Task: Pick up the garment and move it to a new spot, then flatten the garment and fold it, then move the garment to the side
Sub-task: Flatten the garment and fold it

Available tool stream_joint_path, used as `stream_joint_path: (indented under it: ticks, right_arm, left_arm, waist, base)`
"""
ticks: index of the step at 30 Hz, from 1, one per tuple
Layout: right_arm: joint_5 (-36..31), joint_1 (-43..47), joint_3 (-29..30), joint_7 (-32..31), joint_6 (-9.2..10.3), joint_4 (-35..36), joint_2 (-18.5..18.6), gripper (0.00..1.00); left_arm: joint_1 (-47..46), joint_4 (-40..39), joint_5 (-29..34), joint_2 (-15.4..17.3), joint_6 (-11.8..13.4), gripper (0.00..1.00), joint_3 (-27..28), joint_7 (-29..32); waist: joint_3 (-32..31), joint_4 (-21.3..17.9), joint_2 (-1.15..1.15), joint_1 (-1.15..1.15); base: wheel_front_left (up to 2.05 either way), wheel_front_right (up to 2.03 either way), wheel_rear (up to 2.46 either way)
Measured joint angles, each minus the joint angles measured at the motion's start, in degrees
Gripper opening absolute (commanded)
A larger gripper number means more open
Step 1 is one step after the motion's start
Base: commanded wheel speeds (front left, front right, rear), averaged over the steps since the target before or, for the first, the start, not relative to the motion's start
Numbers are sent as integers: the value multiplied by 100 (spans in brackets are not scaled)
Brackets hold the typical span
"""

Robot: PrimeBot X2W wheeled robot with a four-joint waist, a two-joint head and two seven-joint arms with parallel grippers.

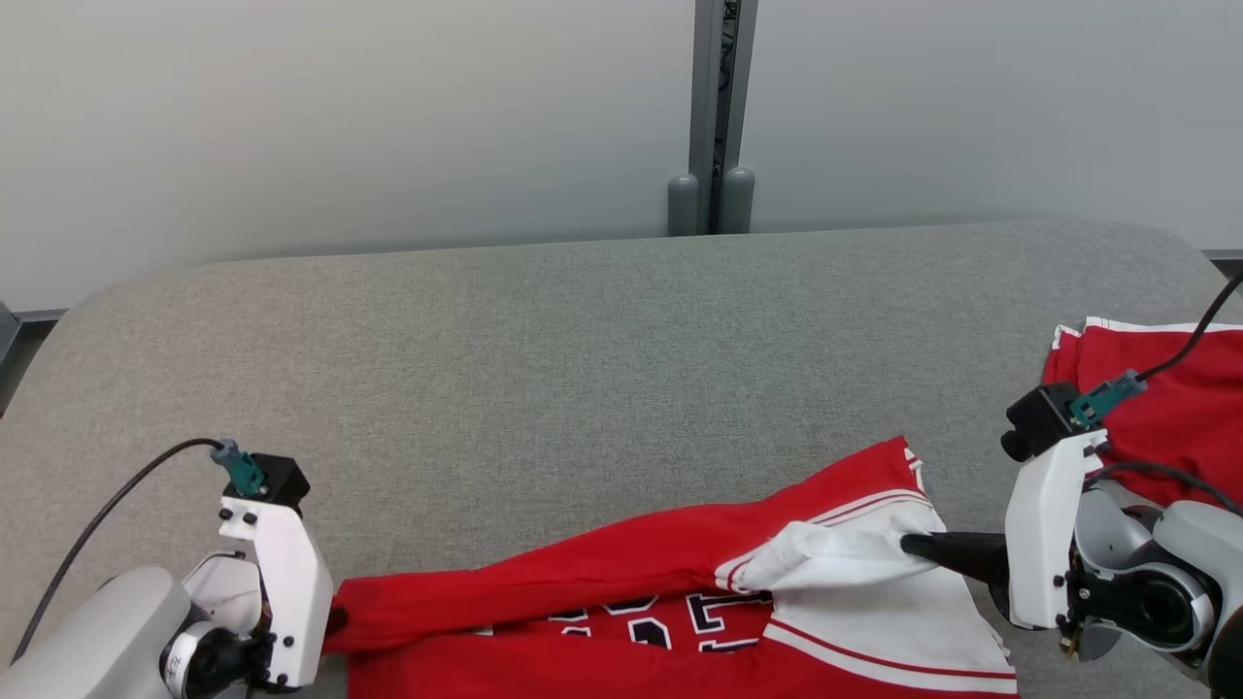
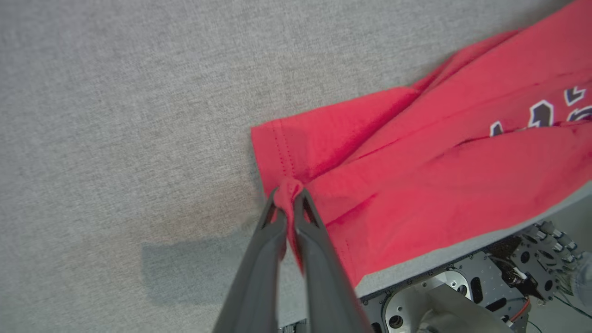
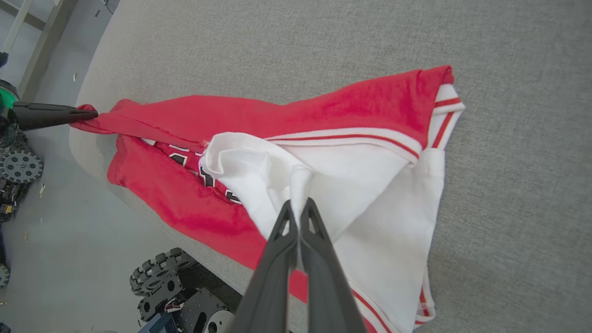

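**Garment pinched at both ends along the near table edge**

The left gripper [image 2: 286, 196] is closed on a bunched corner of the red hem of the garment [image 1: 602, 563]. The right gripper [image 3: 298, 210] is closed on a fold of its white panel. The cloth spans from one pincer to the other, its long axis on the line joining them, creased in between. Toward the robot from both pincers, part of it lies on the grey padded table [image 1: 544, 369]; bare surface lies ahead of the fingertips. Each arm is nearest its own end. The likely step is spreading the garment flat. A second red cloth [image 1: 1175, 417] lies close beside the right wrist, on its outer side.
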State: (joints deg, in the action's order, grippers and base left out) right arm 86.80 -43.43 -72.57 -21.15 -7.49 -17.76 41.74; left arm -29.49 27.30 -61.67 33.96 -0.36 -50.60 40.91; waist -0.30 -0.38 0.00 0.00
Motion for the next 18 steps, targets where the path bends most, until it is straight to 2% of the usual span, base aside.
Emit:
stream_joint_path:
  ticks: [12, 13, 14, 15, 16, 17, 18]
  right_arm:
    - [-1, 90, -7, -163, 0, -180, -105, 0]
    - [-1, 103, -5, -169, 0, -189, -105, 8]
    - [1, 116, -3, -169, 0, -201, -107, 39]
    - [10, 126, -1, -169, 0, -211, -108, 47]
    - [29, 138, 2, -170, 0, -219, -108, 100]
    - [44, 151, 7, -170, 0, -231, -108, 100]
    - [48, 164, 16, -169, 0, -249, -105, 100]
  left_arm:
    - [214, -59, -149, -57, 34, 0, -15, -8]
    - [215, -59, -168, -65, 33, 0, -15, 0]
    - [220, -59, -189, -71, 19, 20, -15, 3]
    - [228, -60, -199, -74, 8, 36, -15, 26]
    - [232, -63, -201, -75, -5, 48, -15, 26]
    - [232, -68, -215, -74, -8, 71, -14, 31]
    - [233, -75, -247, -73, -9, 100, -10, 42]
  waist:
    - [-12, 10, 0, 0]
    - [-15, 11, 0, 0]
    - [-19, 11, 0, 0]
    - [-25, 11, 0, 0]
    - [-31, 11, 0, 0]
    - [-38, 11, 0, 0]
    - [-46, 11, 0, 0]
  base:
    - [0, 0, 0]
    - [0, 0, 0]
    - [0, 0, 0]
    - [0, 0, 0]
    - [0, 0, 0]
    - [0, 0, 0]
    - [0, 0, 0]
